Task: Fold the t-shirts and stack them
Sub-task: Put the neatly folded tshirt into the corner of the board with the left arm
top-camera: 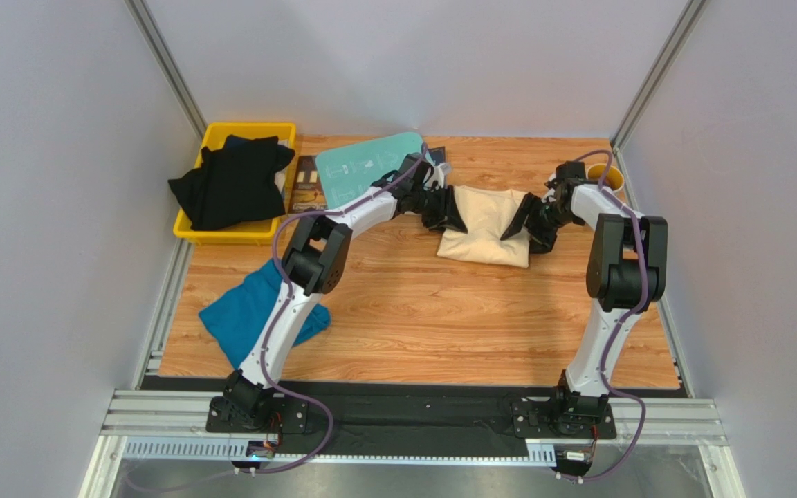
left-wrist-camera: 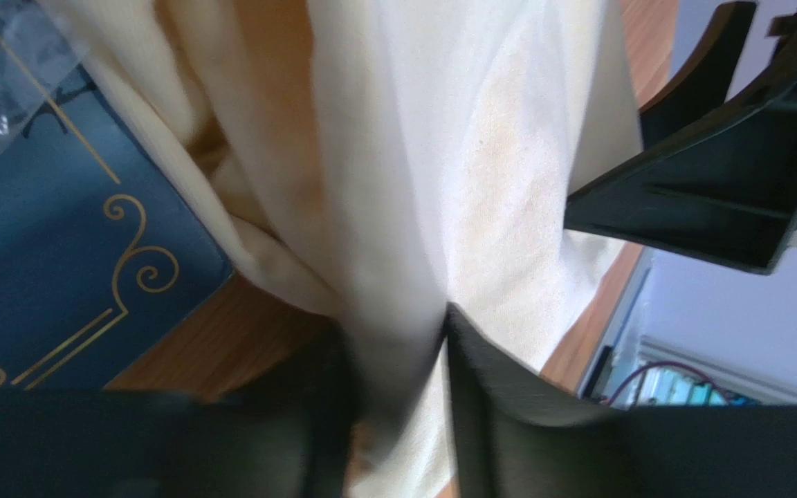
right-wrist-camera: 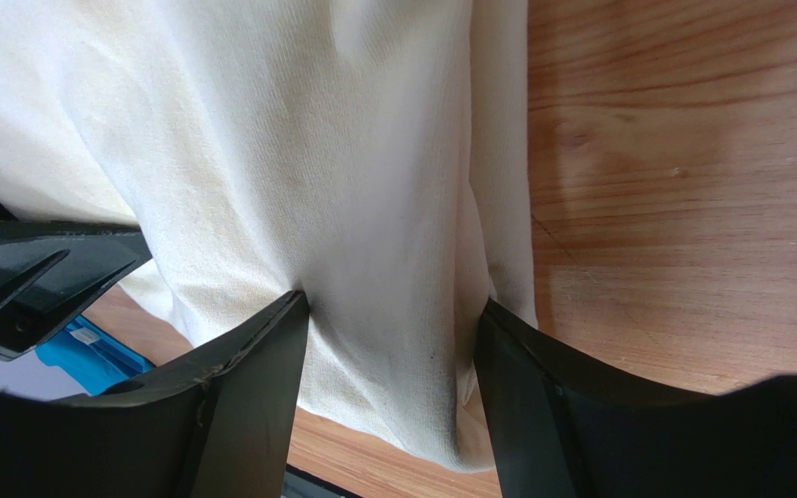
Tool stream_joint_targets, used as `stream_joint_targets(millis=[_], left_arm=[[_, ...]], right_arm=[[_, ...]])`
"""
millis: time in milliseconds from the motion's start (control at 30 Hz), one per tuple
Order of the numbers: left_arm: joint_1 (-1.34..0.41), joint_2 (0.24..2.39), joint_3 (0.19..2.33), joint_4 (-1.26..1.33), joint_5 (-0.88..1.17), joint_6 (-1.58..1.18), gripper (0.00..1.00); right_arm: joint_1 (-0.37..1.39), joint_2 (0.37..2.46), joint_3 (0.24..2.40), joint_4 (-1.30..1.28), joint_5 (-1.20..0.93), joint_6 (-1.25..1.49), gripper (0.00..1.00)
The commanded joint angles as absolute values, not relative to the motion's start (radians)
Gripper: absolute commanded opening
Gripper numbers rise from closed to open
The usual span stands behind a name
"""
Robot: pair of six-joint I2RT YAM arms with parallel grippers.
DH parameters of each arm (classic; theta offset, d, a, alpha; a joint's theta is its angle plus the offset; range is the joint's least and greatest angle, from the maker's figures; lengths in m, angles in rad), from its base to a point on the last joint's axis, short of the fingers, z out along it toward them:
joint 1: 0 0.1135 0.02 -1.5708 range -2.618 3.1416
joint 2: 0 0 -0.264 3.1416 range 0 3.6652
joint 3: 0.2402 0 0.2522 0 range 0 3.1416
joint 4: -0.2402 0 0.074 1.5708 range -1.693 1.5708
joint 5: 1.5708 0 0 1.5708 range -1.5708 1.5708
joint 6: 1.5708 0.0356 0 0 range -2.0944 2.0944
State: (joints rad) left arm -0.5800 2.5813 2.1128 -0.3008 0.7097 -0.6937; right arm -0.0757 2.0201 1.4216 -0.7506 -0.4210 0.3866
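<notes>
The pale cream t-shirt (top-camera: 486, 233) lies folded on the wooden table (top-camera: 423, 322) at the back centre. My left gripper (top-camera: 444, 211) is at its left end, and in the left wrist view this gripper (left-wrist-camera: 394, 332) pinches a bunched fold of cream cloth (left-wrist-camera: 423, 156). My right gripper (top-camera: 531, 223) is at the shirt's right end. Its jaws (right-wrist-camera: 392, 306) stand wide, straddling the cream cloth (right-wrist-camera: 299, 135), which touches both fingers. A teal-blue t-shirt (top-camera: 247, 311) lies crumpled at the near left. Black t-shirts (top-camera: 231, 182) fill a yellow bin (top-camera: 190, 230).
A flat teal board (top-camera: 369, 166) lies behind the left arm, with a dark book (top-camera: 306, 185) beside it. A blue cover with gold ornament (left-wrist-camera: 49, 280) lies just left of the cream cloth. A yellow cup (top-camera: 608, 176) stands at the back right. Grey walls close in on both sides.
</notes>
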Motion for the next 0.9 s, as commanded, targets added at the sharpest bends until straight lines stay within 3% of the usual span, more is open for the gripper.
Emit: stream_joint_targets(millis=[0, 67, 167, 400, 733, 867], left_arm=[[-0.606, 2.594, 2.112, -0.344, 0.689, -0.683, 0.28], [-0.606, 2.589, 2.118, -0.354, 0.680, -0.670, 0.11], [-0.603, 2.582, 2.118, -0.362, 0.678, -0.661, 0.01], [-0.606, 2.528, 2.077, -0.397, 0.704, -0.609, 0.00], [-0.617, 2.346, 1.826, -0.474, 0.741, -0.491, 0.00], [-0.618, 2.313, 1.772, -0.474, 0.741, -0.485, 0.00]], right_arm=[[-0.051, 2.052, 1.364, -0.802, -0.399, 0.351, 0.64], [-0.051, 2.049, 1.359, -0.802, -0.397, 0.351, 0.64], [-0.051, 2.042, 1.350, -0.802, -0.390, 0.354, 0.64], [-0.051, 1.935, 1.310, -0.828, -0.281, 0.374, 0.68], [-0.051, 1.753, 1.286, -0.858, -0.253, 0.417, 0.69], [-0.049, 1.793, 1.263, -0.865, -0.255, 0.411, 0.68]])
